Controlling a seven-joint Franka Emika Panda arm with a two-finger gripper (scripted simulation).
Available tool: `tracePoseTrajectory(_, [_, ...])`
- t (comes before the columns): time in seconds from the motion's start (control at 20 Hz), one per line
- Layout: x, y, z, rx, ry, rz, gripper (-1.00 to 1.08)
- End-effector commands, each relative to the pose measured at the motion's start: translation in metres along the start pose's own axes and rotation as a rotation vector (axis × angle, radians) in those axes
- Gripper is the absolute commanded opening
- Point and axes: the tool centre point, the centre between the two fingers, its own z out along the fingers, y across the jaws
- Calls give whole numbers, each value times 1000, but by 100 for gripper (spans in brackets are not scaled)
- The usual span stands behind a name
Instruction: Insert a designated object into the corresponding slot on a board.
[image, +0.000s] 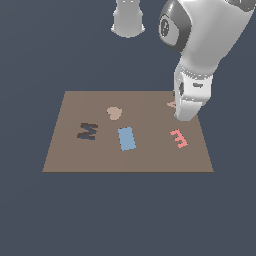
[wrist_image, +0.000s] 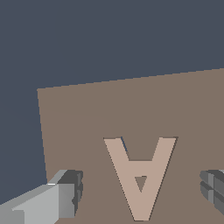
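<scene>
The tan letter "A" (wrist_image: 140, 177) lies flat on the brown board (wrist_image: 87, 118) near its corner. My gripper (wrist_image: 142, 190) is open, with one finger (wrist_image: 70, 192) on each side of the letter and a gap to each. In the exterior view the gripper (image: 183, 116) is low over the board's (image: 75, 155) far corner on the view's right. It hides most of the letter (image: 171, 104). No dark "A" recess shows plainly. Only a thin dark sliver (wrist_image: 124, 143) runs along the letter's edge.
On the board lie a dark "M" recess (image: 87, 131), a tan heart (image: 114, 112), a blue rectangle (image: 127, 138) and a pink "E" (image: 178, 138). The board's edge (wrist_image: 41, 127) runs close to the gripper. A second grey robot part (image: 128, 20) stands behind the board.
</scene>
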Motion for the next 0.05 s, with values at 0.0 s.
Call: tracePoseTrajectory(0.0, [0,0,0,0,0,0,100])
